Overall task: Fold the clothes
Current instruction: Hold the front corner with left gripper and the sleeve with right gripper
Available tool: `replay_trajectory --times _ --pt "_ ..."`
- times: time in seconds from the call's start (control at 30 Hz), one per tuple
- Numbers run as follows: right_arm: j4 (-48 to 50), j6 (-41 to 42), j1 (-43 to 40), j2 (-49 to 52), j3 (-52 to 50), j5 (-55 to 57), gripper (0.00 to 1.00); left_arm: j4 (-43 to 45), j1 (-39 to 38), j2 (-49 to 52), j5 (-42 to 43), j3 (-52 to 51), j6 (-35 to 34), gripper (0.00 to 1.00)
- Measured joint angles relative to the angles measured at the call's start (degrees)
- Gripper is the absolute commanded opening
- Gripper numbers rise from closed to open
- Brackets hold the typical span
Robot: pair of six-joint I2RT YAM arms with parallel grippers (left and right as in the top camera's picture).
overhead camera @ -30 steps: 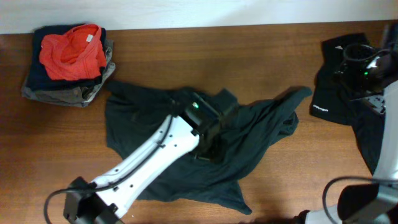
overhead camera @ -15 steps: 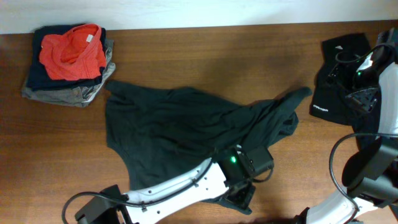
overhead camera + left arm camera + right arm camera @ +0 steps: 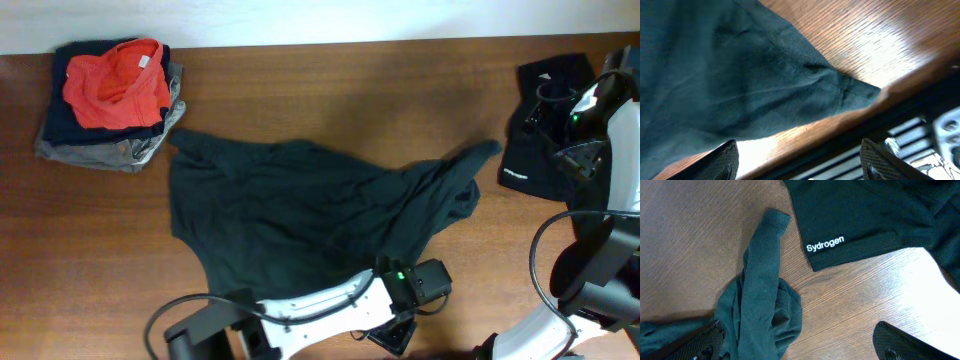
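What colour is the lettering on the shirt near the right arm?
White lettering on the black shirt; clearest in the right wrist view.

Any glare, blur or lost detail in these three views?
Overhead: even light, though the spread dark shirt shows few folds. Left wrist: glare washes out the table wood; the shirt is partly blurred. Right wrist: bright patch on the wood at right; the white print on the black shirt reads sharply.

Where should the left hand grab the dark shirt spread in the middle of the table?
Probably the dark shirt's pointed corner at the near table edge: it juts out flat and alone on the wood. Come in low from that edge with the open left hand and pinch the hem.
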Motion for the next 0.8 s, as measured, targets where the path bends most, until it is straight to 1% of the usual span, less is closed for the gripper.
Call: replay_trajectory --times 0.27,0.47,0.5,0.53,0.57,0.6,0.67,0.7,0.8 --pt "0.00 0.00 0.00 0.00 0.00 -0.02 0.99 0.83 -0.22 2.54 0.22 -0.07 -4.28 0.76" --pt "0.31 0.02 0.31 0.00 0.00 -0.66 1.00 0.81 -0.20 4.59 0.28 -0.09 -6.82 0.48" --pt "0.74 0.00 0.55 0.04 -0.02 -0.87 1.00 0.76 -0.20 4.72 0.31 -0.11 -6.99 0.34" --pt "0.87 0.00 0.68 0.07 -0.02 -0.98 1.00 0.76 -0.20 4.72 0.31 -0.11 -7.06 0.25" --pt "1.22 -0.02 1.01 0.09 -0.24 -1.27 1.00 0.74 -0.20 4.72 0.33 -0.11 -7.26 0.18" --pt "1.53 0.02 1.36 0.09 -0.50 -1.40 1.00 0.72 -0.20 4.72 0.44 -0.11 -7.52 0.15" --pt "2.21 0.07 2.12 0.20 -0.98 -1.66 1.00 0.39 -0.20 4.72 0.52 -0.11 -7.58 0.02" --pt "2.56 0.35 2.51 0.31 -1.25 -1.73 1.00 0.17 -0.20 4.72 0.61 -0.11 -7.52 0.01" --pt "3.67 2.01 3.26 0.74 -1.95 -1.90 1.00 -0.50 -0.20 4.72 0.61 -0.11 -7.52 0.01"
